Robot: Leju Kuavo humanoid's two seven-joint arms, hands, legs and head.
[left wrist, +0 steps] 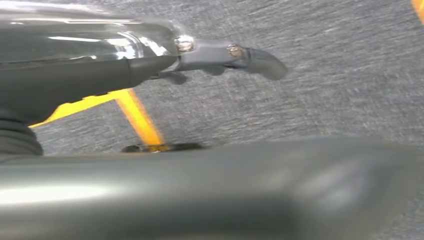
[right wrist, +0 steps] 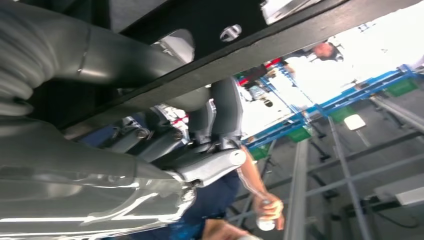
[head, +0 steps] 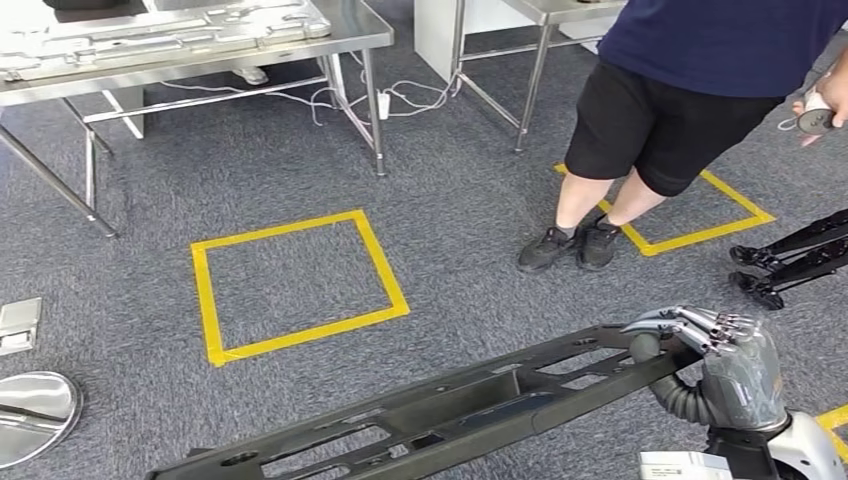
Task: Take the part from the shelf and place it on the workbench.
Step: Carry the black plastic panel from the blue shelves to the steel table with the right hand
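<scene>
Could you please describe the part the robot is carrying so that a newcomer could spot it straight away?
Start at the yellow tape square on the grey carpet, then look nearer the camera: a long dark part runs slantwise across the foreground. The right hand holds its far end, fingers hooked over the top. Unlike the silvery panel on the steel table, it is dark, narrow and slotted.

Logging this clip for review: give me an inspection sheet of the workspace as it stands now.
Surface: steel workbench at the far left, bearing a pressed metal panel.
Job's things: long dark part, carried above the carpet.
Clutter: yellow tape square on the floor.
Robot hands: right robot hand grips the part's end; left robot hand, grip unclear.
Cables: white cable under the workbench.
Surroundings: person standing ahead to the right.
</scene>
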